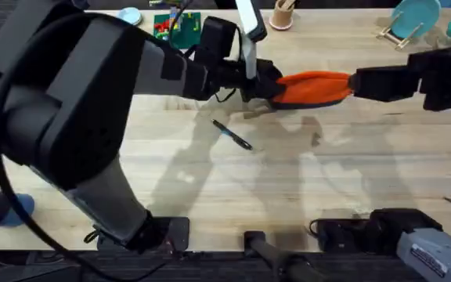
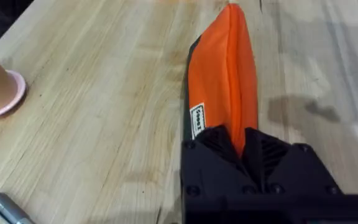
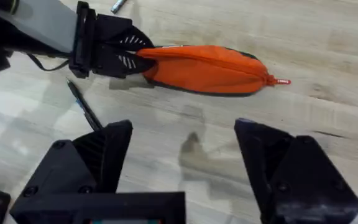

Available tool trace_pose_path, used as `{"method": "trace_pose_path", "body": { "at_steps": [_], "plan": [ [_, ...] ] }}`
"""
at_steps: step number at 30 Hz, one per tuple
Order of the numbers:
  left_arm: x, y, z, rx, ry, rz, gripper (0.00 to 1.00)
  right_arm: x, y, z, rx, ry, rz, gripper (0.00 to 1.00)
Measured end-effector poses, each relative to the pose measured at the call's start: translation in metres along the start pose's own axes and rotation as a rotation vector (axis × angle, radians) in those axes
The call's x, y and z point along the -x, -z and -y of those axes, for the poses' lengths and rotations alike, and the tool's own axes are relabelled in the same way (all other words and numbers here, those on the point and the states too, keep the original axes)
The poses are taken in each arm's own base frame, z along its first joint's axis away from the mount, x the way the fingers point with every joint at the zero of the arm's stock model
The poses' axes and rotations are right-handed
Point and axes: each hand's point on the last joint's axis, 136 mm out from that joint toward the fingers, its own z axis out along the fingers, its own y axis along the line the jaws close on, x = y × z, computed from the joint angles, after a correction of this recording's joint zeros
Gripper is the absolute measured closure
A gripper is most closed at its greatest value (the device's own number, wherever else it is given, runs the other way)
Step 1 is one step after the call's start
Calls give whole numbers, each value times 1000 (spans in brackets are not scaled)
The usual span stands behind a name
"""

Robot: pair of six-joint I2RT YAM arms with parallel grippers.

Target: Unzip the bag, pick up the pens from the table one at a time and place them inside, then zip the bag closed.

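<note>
The bag (image 1: 313,88) is held above the bench (image 1: 327,180), between the two grippers. One pen (image 1: 232,135) lies in front of it.

The table (image 1: 304,188) has lots of bare wood in front & middle, so a gripper could move there w/ nothing to bump. One pen (image 1: 233,136) lies alone in that open part, free on all sides.

The bag (image 1: 313,88) is held up farther back. The left gripper (image 1: 258,81) pinches its one end, so that side is blocked by the arm. The right gripper (image 3: 182,155), fingers wide apart, hangs near the other end, by the pull tab (image 3: 282,81). Only air lies between its fingers & the bag.

At the back edge stand a cup (image 1: 282,16), a green toy (image 1: 177,28) & a blue plate on a rack (image 1: 410,19). A 2nd pen (image 3: 118,5) lies behind the bag.
</note>
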Motion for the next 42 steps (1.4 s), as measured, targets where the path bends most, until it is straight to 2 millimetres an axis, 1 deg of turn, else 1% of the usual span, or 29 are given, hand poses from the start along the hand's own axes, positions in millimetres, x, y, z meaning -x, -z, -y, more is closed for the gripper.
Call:
{"method": "trace_pose_path", "body": {
  "at_steps": [7,11,18,21,24,28,30,34,38,40,41,42],
  "plan": [
    [0,0,0,0,0,0,956,-3,1,0,1,8,-12,5],
    [0,0,0,0,0,0,956,-5,7,-2,1,8,-29,5],
    [0,0,0,0,1,0,956,13,29,0,-15,36,-56,5],
    [0,0,0,0,1,0,957,18,41,9,-58,7,-90,5],
    [0,0,0,0,0,0,957,22,49,27,-120,-77,-141,5],
    [0,0,0,0,0,0,957,31,47,54,-192,-226,-161,5],
    [0,0,0,0,0,0,957,33,45,63,-208,-279,-165,5],
    [0,0,0,0,0,0,957,33,43,69,-216,-331,-168,5],
    [0,0,0,0,1,0,957,38,44,70,-220,-332,-147,5],
    [0,0,0,0,0,0,957,40,43,70,-211,-285,-143,6],
    [0,0,0,0,0,0,957,41,43,67,-185,-182,-150,6],
    [0,0,0,0,0,0,957,41,43,67,-178,-150,-151,5]
  ]
}}
